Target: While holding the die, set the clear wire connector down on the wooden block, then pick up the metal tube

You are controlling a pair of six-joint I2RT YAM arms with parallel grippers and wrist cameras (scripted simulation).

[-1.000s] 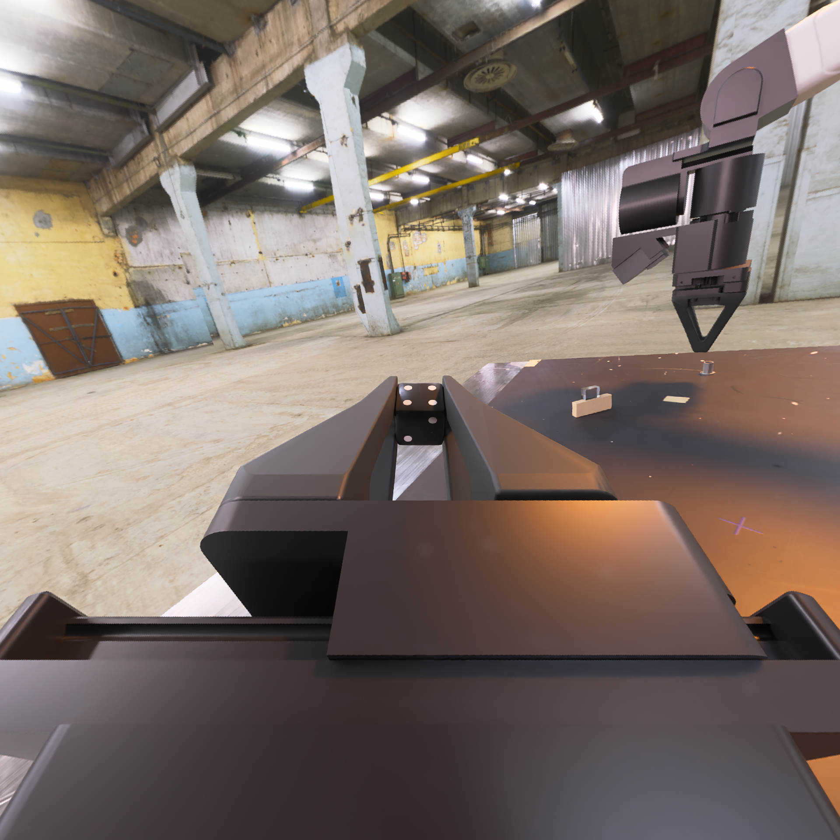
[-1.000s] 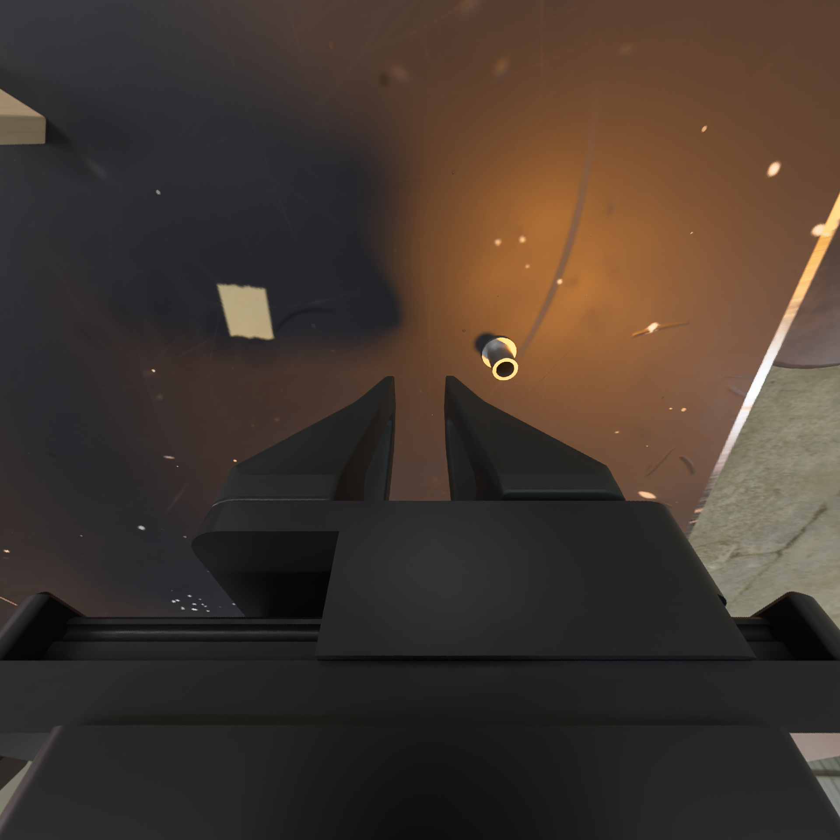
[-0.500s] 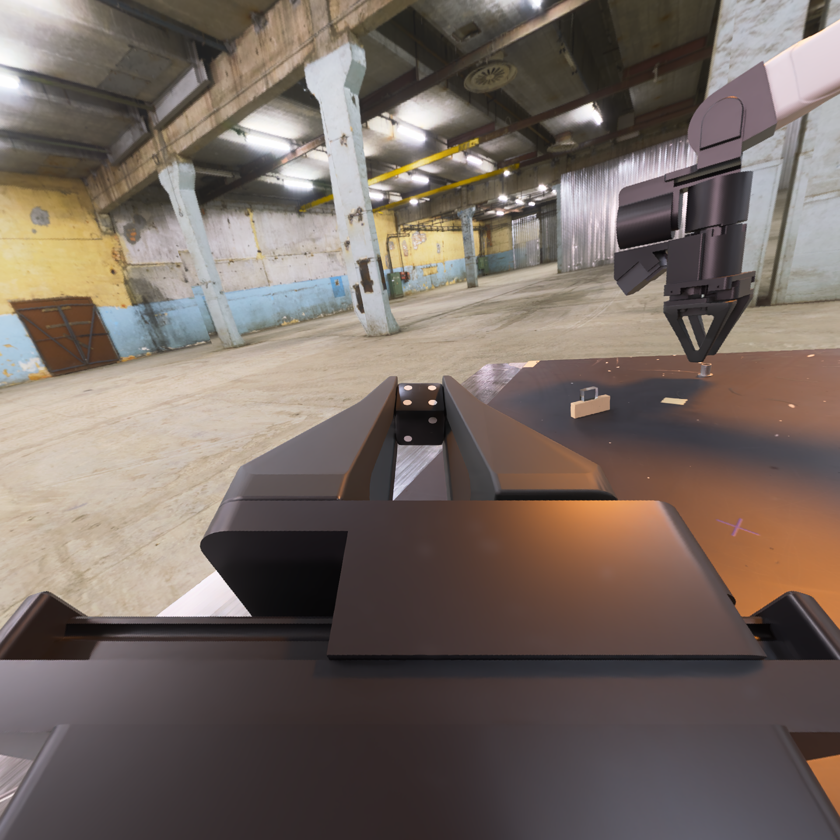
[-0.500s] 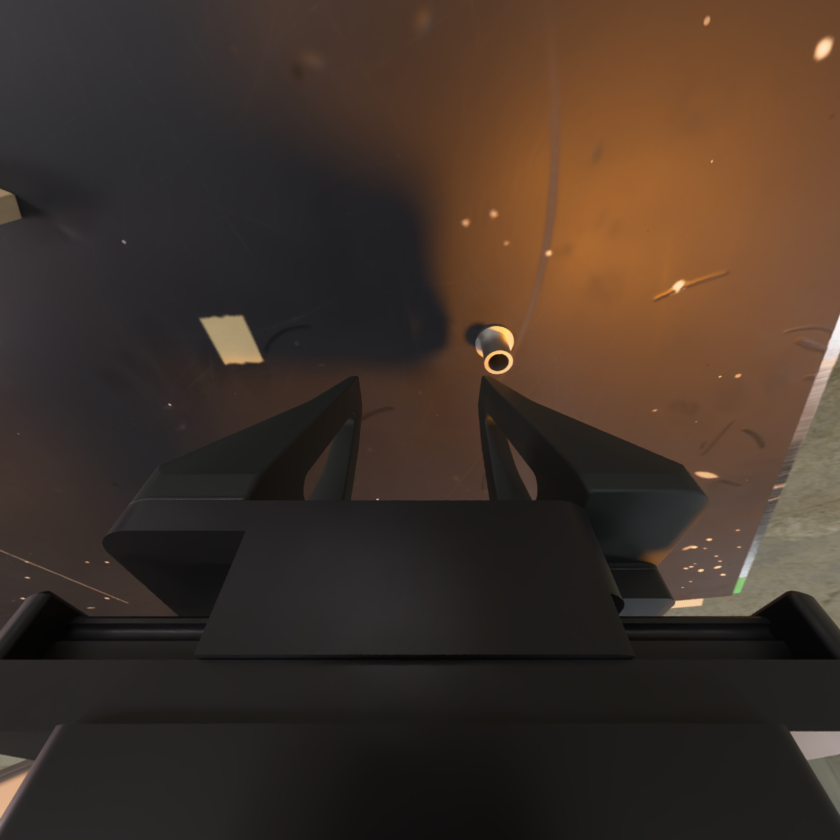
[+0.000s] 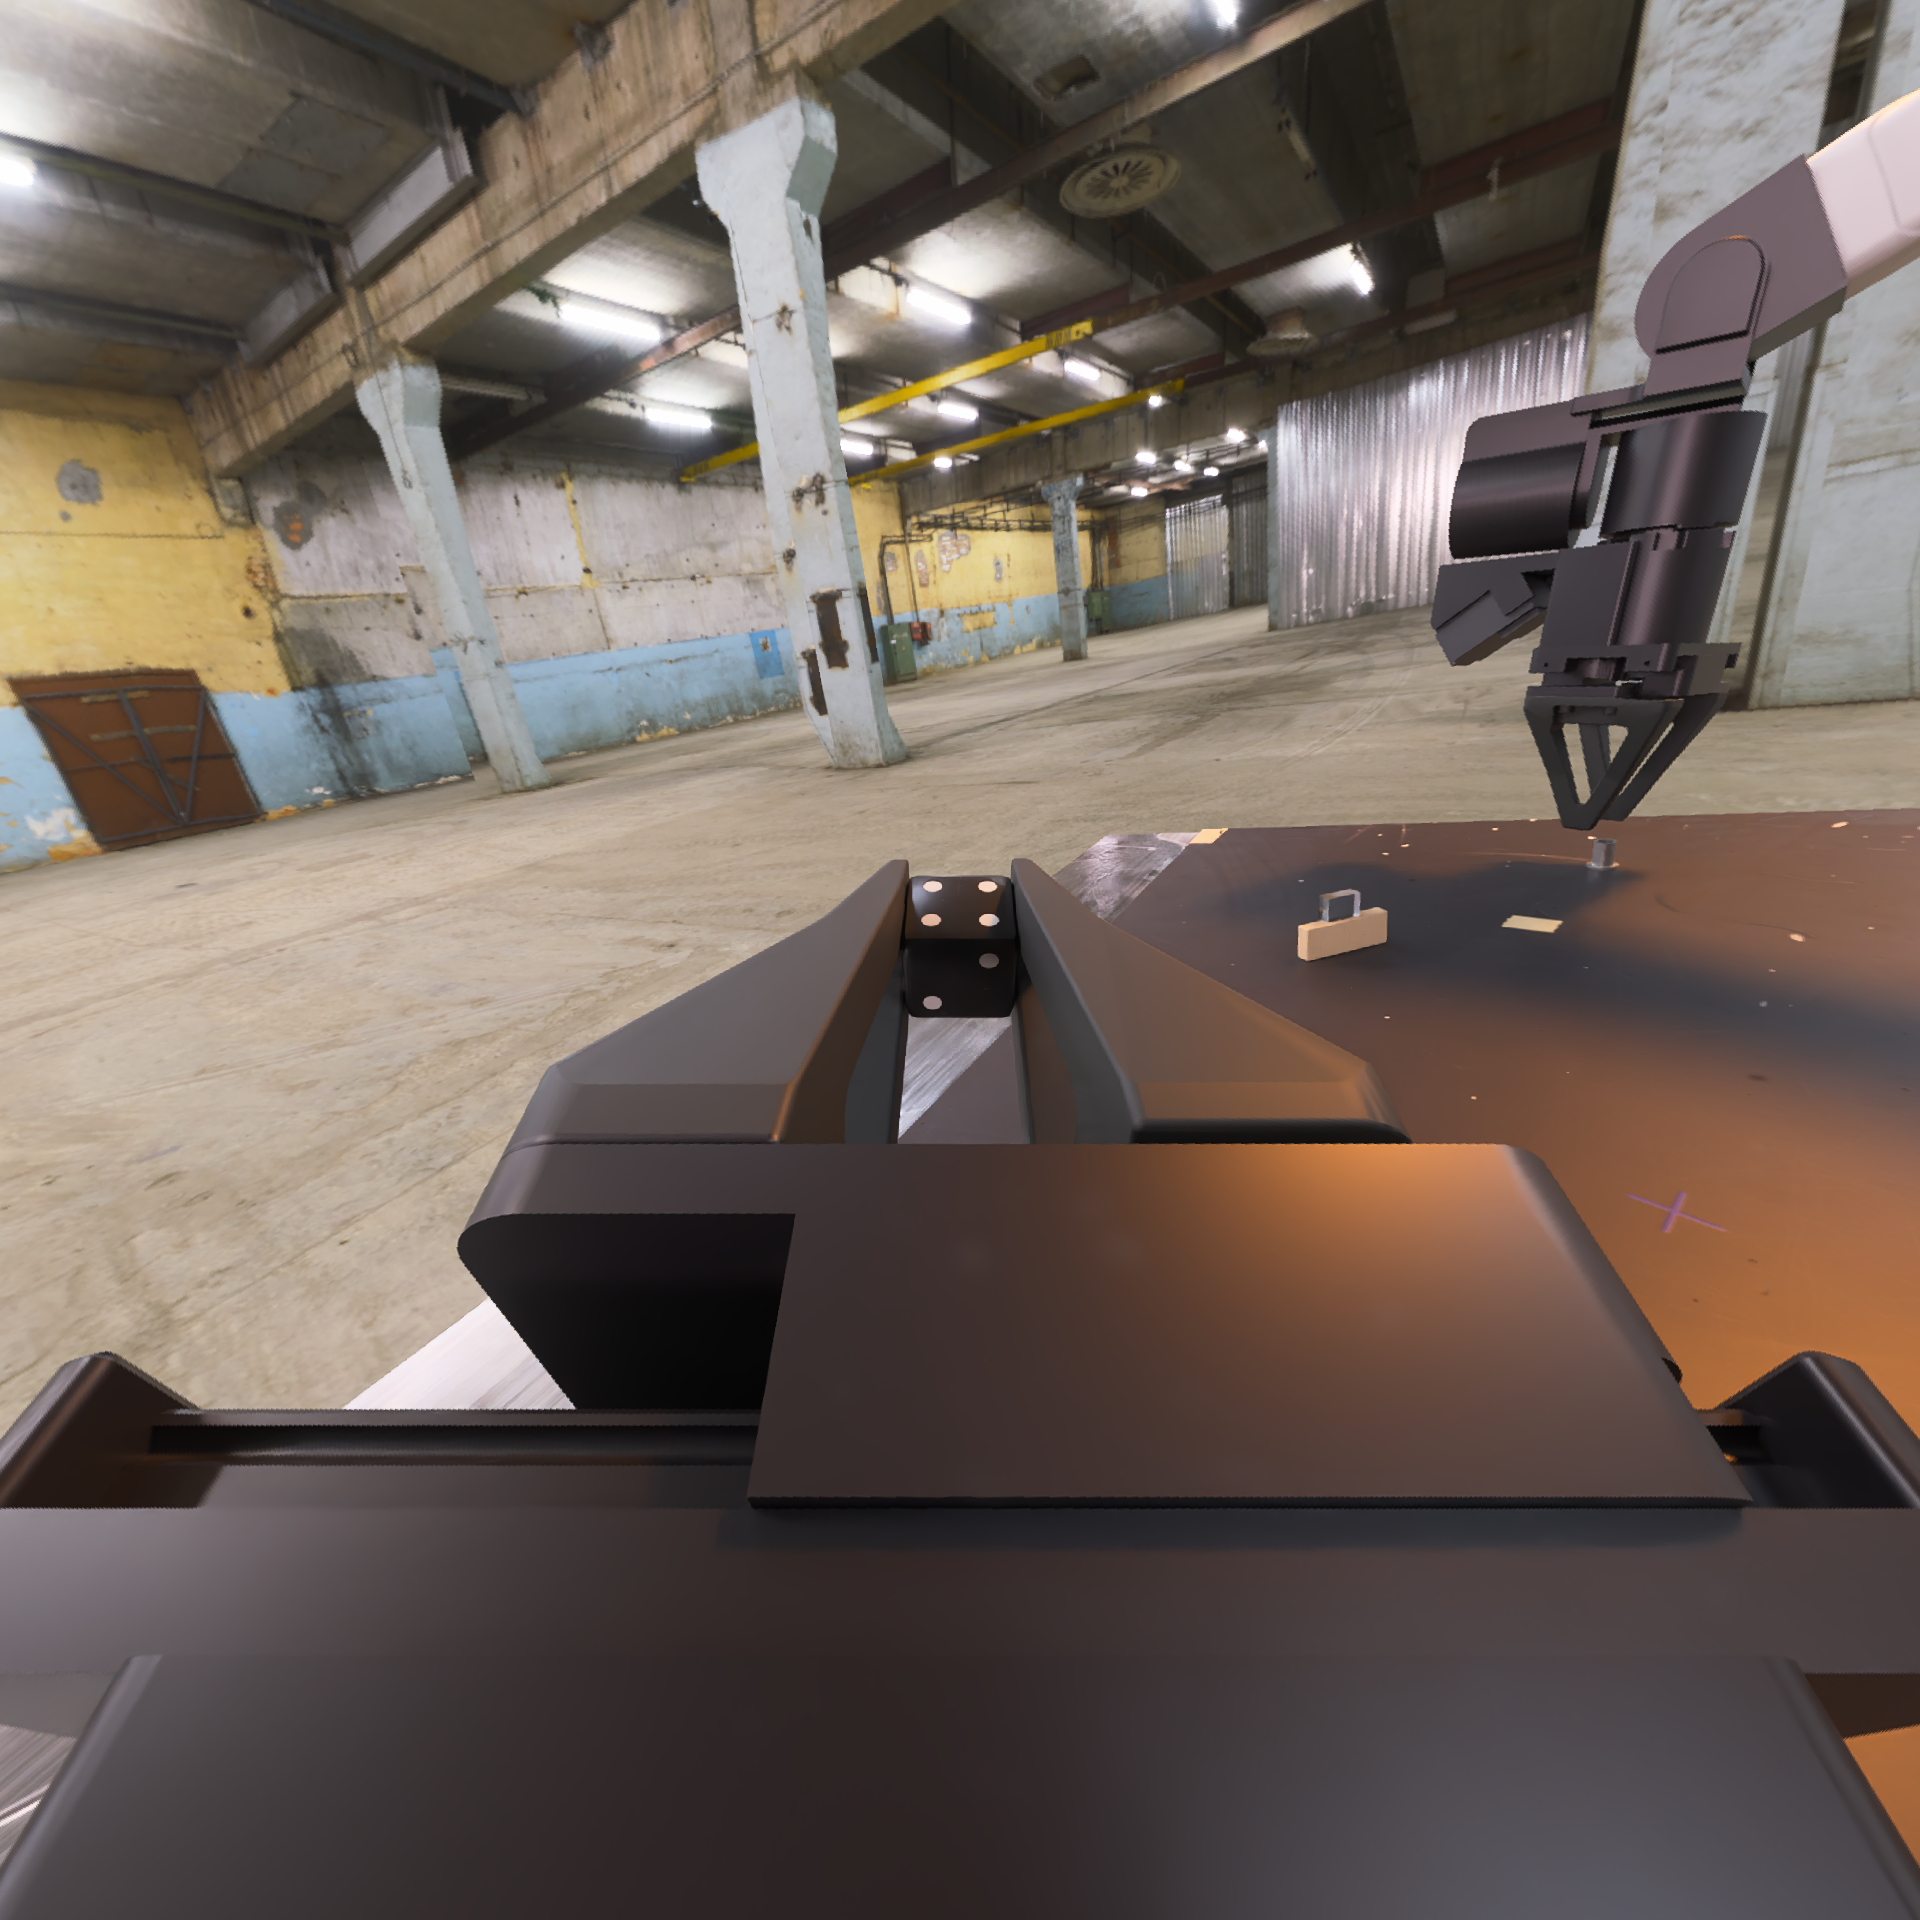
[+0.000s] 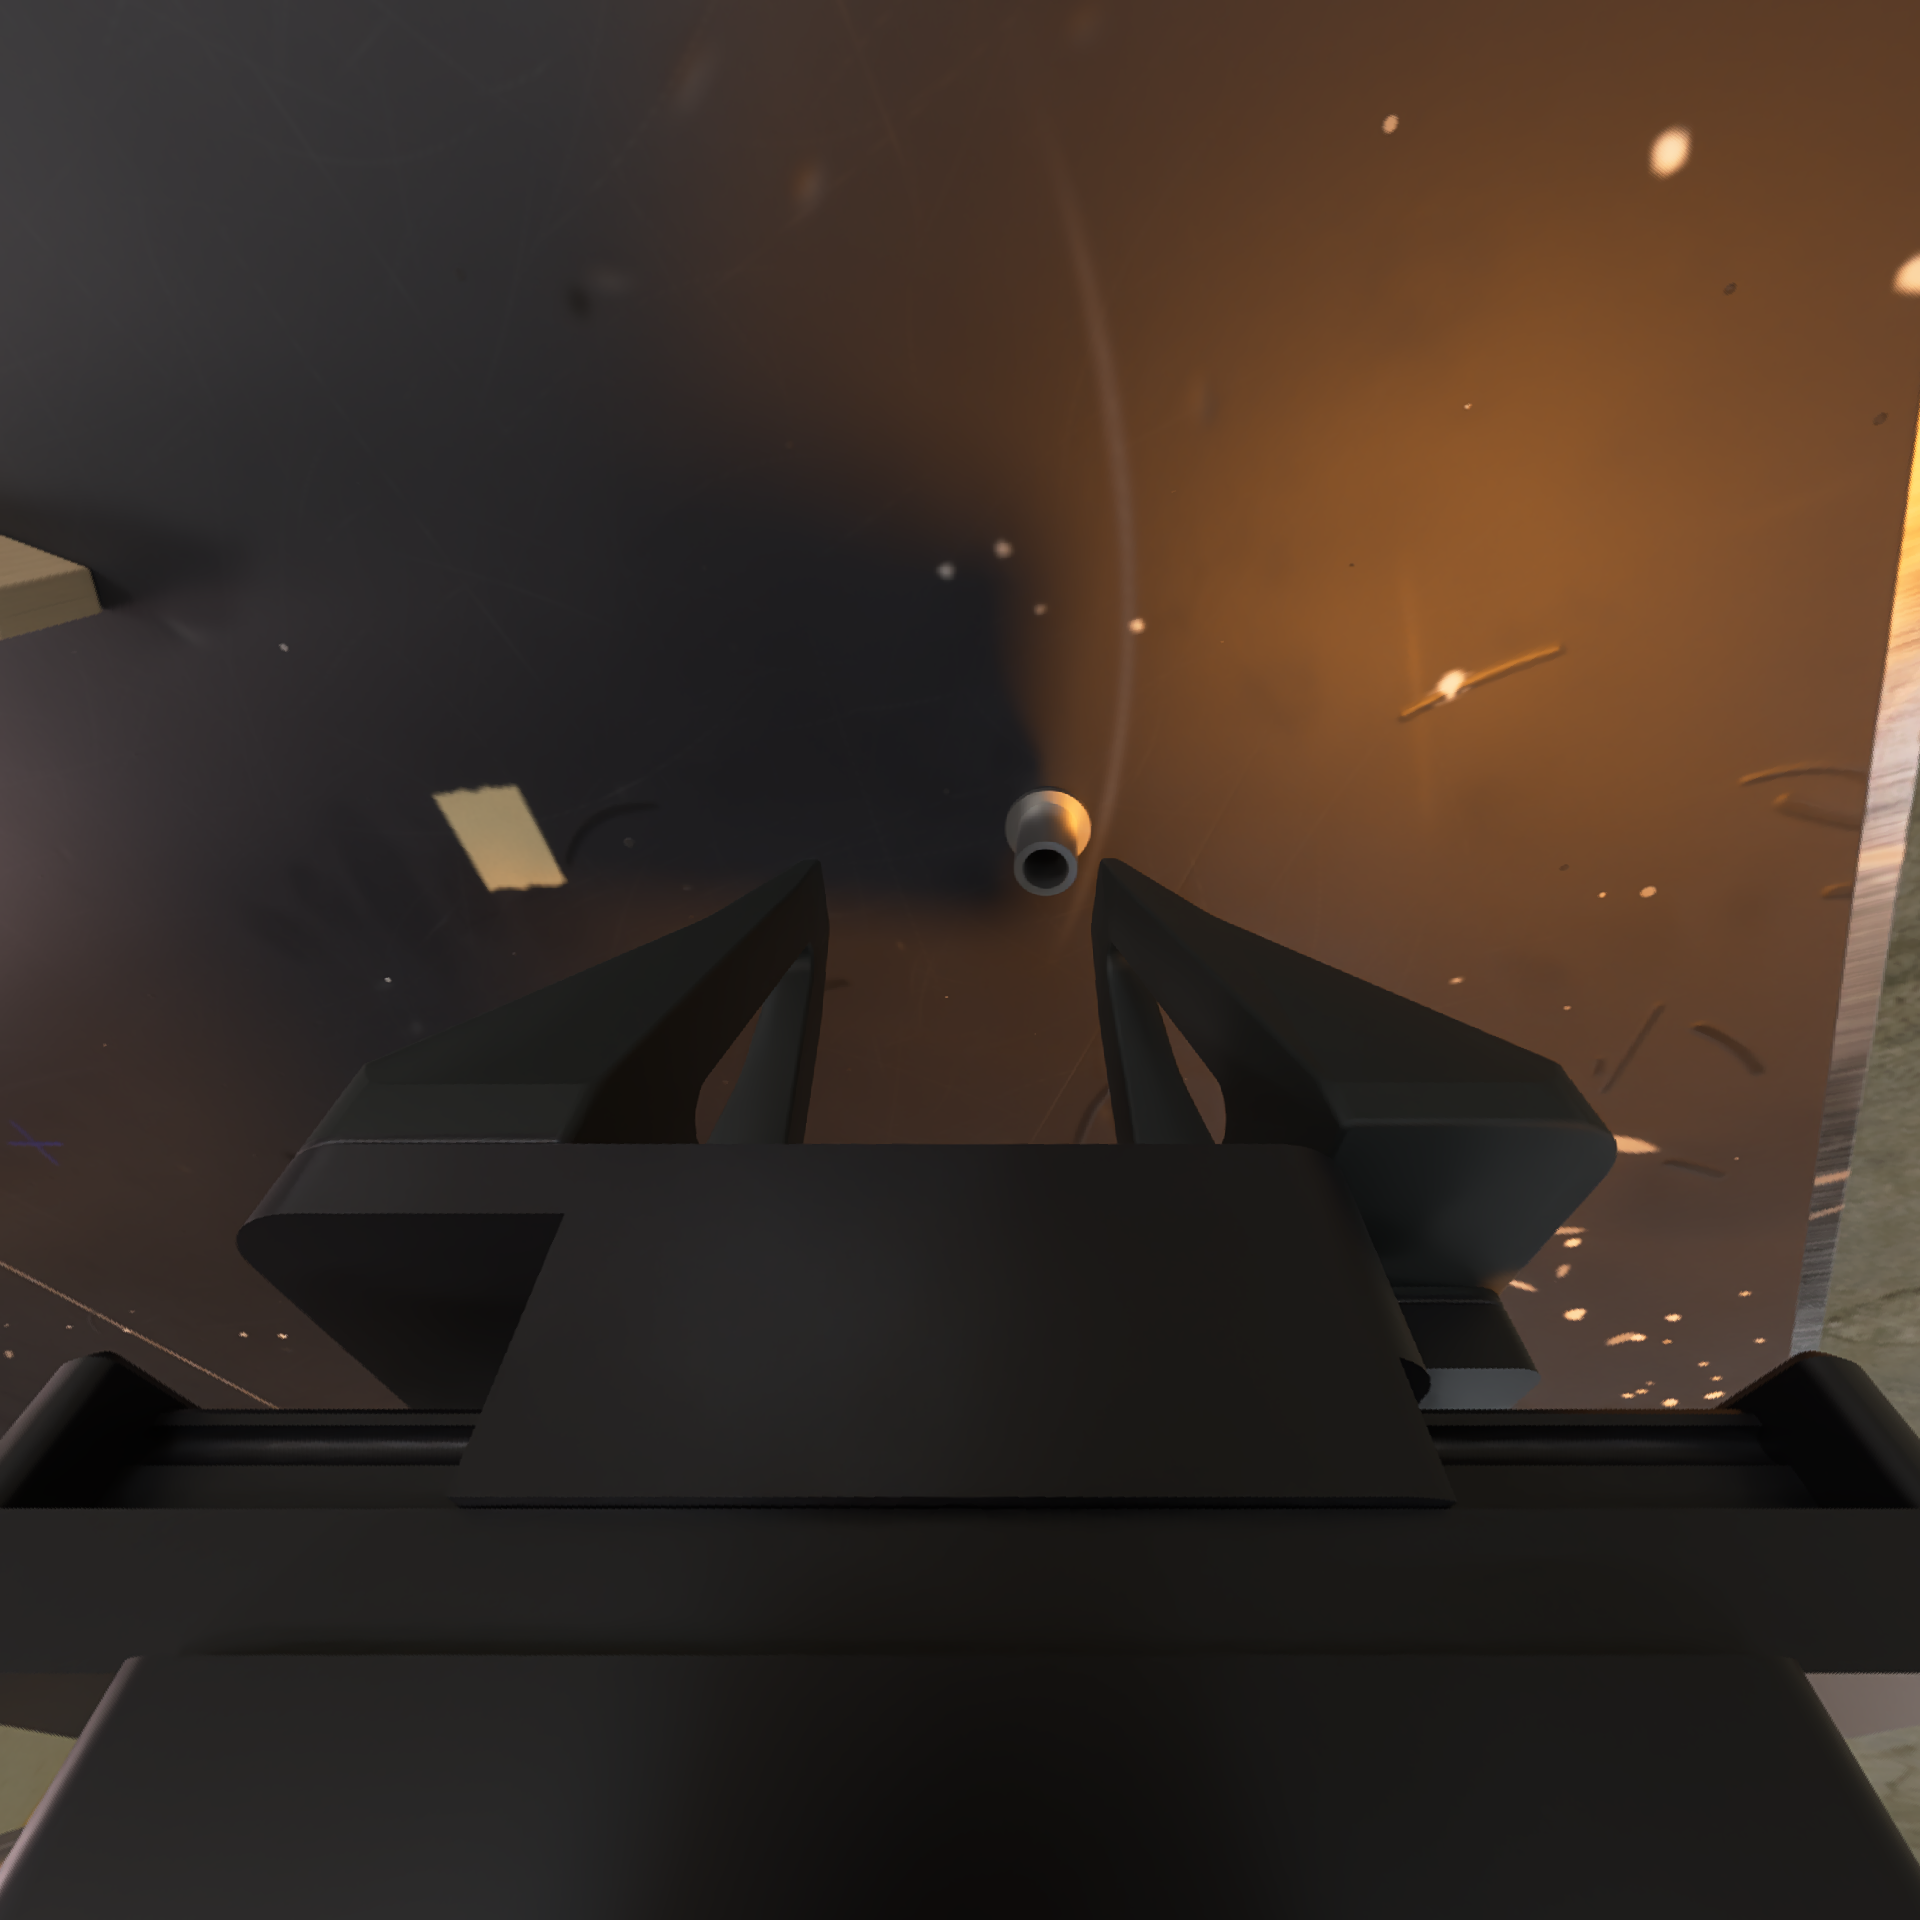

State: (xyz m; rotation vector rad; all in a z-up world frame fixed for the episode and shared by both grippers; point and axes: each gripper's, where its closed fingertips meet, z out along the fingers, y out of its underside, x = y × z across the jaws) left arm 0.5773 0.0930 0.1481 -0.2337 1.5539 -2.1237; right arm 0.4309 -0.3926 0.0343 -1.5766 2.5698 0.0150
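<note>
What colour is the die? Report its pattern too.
Black die with white pips; clearest in the left wrist view.

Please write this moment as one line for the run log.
left gripper: shut on die | connector: on wooden block | right gripper: open, above upright metal tube | tube: not yet grasped

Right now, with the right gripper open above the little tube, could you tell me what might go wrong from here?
1. The metal tube stands upright, nearer the right gripper's right finger than midway; closing may tip it.
2. The left gripper pinches the die only at its tips; a jolt could slip it out.
3. The clear connector sits upright on the wooden block; a sideways sweep could topple it.
</note>
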